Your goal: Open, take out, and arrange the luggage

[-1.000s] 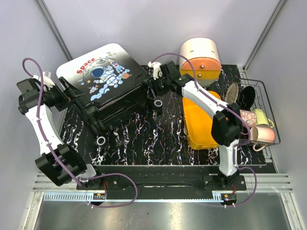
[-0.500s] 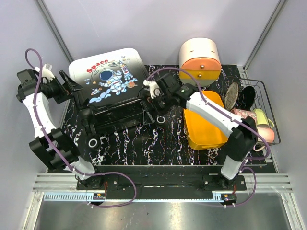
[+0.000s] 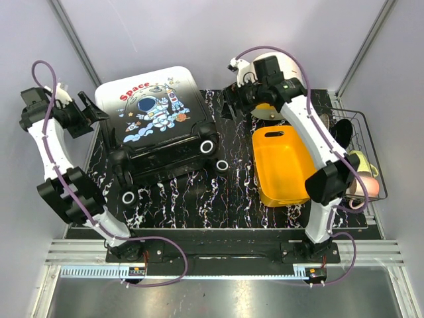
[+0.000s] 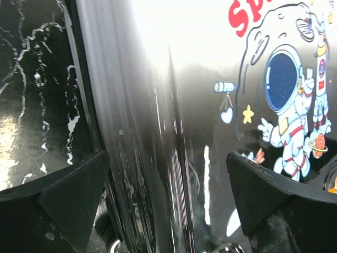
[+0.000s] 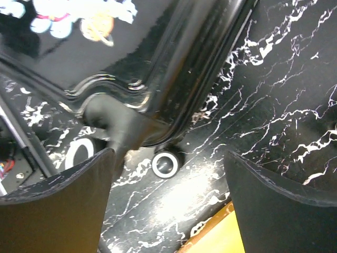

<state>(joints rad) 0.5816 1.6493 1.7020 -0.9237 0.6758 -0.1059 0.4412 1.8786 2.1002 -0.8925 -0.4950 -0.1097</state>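
On my feed a black marble-patterned mat (image 3: pixel 199 199) covers the table. An orange tray (image 3: pixel 281 162) lies on its right half, one corner showing in the right wrist view (image 5: pixel 216 232). Behind the tray stands a white-and-orange rounded drawer box (image 3: pixel 297 71), partly hidden from me. A wire basket (image 3: pixel 361 119) sits at the far right edge, holding a pink cup (image 3: pixel 368 187) and a pale green cup (image 3: pixel 361 161) on their sides.

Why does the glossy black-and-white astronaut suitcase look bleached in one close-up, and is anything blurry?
Left wrist view: light glares off the glossy hard-shell suitcase, washing out its white end; the left gripper's black fingers look soft. Right wrist view: pale reflection streaks on the shell, right gripper's fingers blurred too. Top view: evenly lit, sharp.
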